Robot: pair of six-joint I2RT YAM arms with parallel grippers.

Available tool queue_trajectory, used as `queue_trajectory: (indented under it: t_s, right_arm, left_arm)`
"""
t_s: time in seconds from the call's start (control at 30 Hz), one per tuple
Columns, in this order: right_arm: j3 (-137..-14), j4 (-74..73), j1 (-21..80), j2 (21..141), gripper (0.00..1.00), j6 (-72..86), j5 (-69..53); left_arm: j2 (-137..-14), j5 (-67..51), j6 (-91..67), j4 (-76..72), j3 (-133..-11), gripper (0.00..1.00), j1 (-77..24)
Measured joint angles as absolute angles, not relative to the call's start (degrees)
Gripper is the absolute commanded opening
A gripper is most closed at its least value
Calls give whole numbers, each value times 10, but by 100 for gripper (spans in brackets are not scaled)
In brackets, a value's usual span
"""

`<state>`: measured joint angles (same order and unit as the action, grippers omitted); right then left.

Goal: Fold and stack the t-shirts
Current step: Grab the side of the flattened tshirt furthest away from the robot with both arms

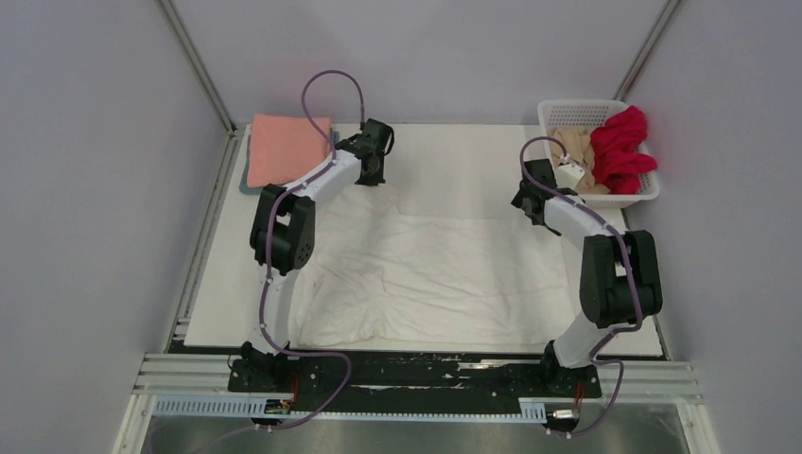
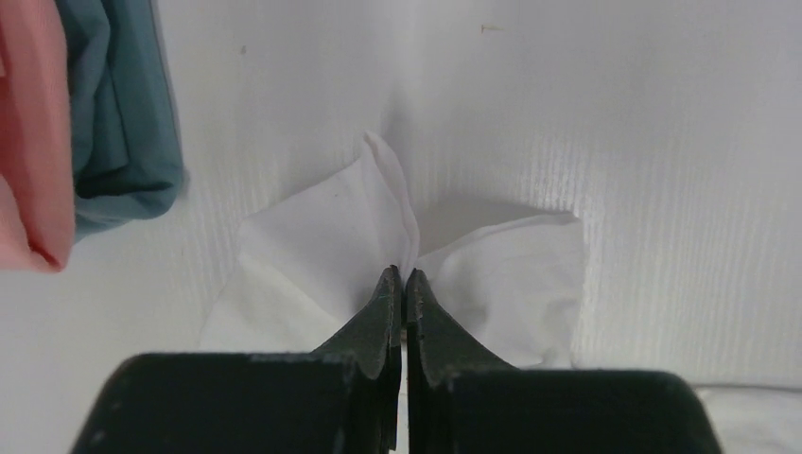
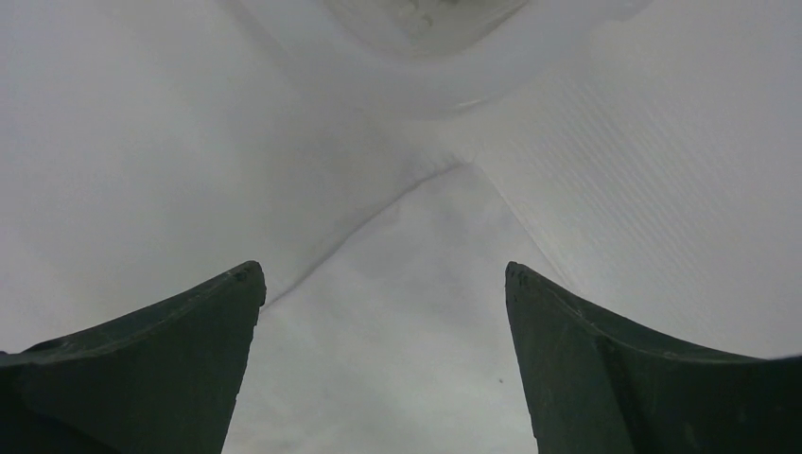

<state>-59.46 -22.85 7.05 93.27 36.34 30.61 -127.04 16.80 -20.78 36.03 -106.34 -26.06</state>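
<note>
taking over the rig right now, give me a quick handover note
Left tool: shut on a far corner of the white shirt.
Right tool: open over the same shirt.
Done: pink shirt folded and stacked on the grey-blue shirt, far left.
Left: fold the white shirt, now lying spread out; red shirt and beige shirt wait in the basket, far right.

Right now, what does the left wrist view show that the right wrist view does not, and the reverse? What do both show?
Only the left wrist view: the left gripper shut on a bunched edge of the white t-shirt, and the folded salmon pink t-shirt and grey-blue t-shirt at the left edge.
Only the right wrist view: the right gripper open, its fingers wide apart above the cloth, gripping nothing.
Both: the white t-shirt on the white table.
</note>
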Motion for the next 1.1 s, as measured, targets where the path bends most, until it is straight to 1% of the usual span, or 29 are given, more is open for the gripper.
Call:
queue_trajectory:
  t_s: [0.17,0.33,0.47,0.63,0.77,0.93,1.1]
  right_arm:
    - [-630,-232,70,1004,94,374,345]
    - [-661,-244,70,1060,88,382,358]
    - [-666,-258,70,1068,86,387,364]
    - [-671,-275,70,1069,79,384,366]
    - [-674,-289,70,1070,67,383,366]
    - [-674,-302,68,1070,47,381,373]
    - [-673,-307,64,1068,37,382,380]
  left_arm:
    - [-1250,158,-216,332,-1035,0,-261]
    - [-1246,147,-223,318,-992,0,-261]
    - [-1238,141,-227,316,-963,0,-261]
    - [-1214,136,-231,306,-937,0,-261]
    - [-1193,136,-233,302,-929,0,-261]
    - [-1176,136,-234,294,-917,0,-261]
    - [-1158,136,-239,288,-891,0,-261]
